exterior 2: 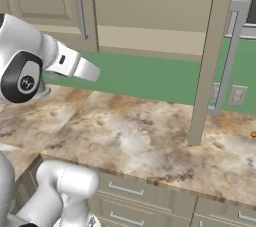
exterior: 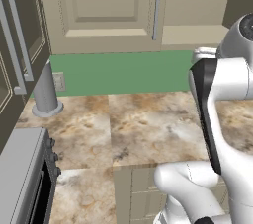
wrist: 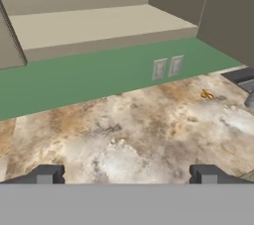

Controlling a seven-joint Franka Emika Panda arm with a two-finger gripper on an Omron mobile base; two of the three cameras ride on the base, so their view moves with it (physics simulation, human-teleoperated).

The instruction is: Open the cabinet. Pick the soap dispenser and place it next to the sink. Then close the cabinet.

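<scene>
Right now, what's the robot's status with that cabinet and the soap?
Hand open, empty, above the marble counter. Cabinet: right door swung open, left door shut. Visible shelf bare; soap dispenser not spotted. Nothing in the way.

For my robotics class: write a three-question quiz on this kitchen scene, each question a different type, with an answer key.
1. True or false: the gripper holds something.
2. The wall cabinet's right door is: A shut, B swung open.
3. What colour is the wall behind the marble counter?

Key: 1 false, the jaws stand wide apart with nothing between them. 2 B, seen edge-on in the right base view, bare shelf exposed. 3 green.
</scene>
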